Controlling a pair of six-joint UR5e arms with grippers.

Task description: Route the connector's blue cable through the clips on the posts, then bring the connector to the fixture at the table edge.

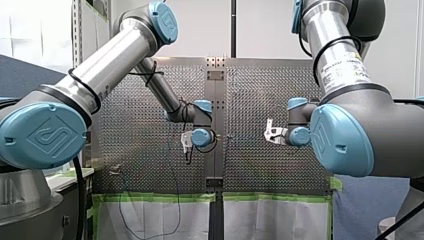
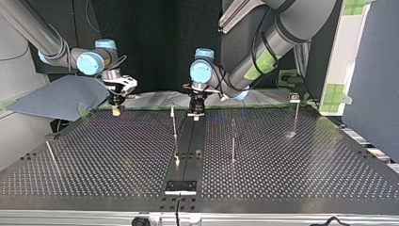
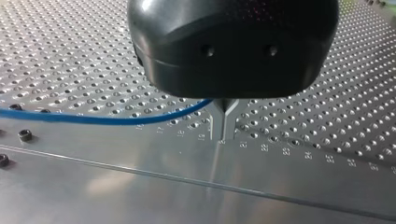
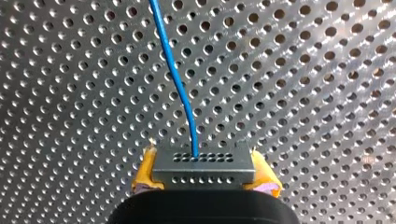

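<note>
A small grey metal connector block (image 4: 204, 176), pierced with rows of tiny holes, sits clamped between the yellow pads (image 4: 145, 171) of my right hand (image 4: 204, 163). A thin blue cable (image 4: 180, 88) leaves its upper face and runs ahead over the perforated steel counter (image 4: 317, 93).

In the left wrist view, the black left hand (image 3: 223, 122) has its metal fingers drawn together to a point just above the counter. The blue cable runs in to them from one side. The hand's body hides the contact, so I take it to be pinching the cable rather than see it plainly.

Judging by this, routing has not started. Both hands hang at the far side of the top view, and the slim metal posts (image 2: 174, 127) stand apart from them with no cable on them that I can make out. Their clips are too small to read. The next move calls for carrying the cable, kept lightly taut between the two hands, to the nearest post and lowering it into the clip. The black plate (image 2: 180, 187) at the near edge is probably the fixture.

A plain numbered strip runs down the counter's middle. Green tape (image 1: 150, 197) lines one edge, and a grey-blue sheet (image 2: 56, 96) lies at the top view's left against a dark backdrop.
</note>
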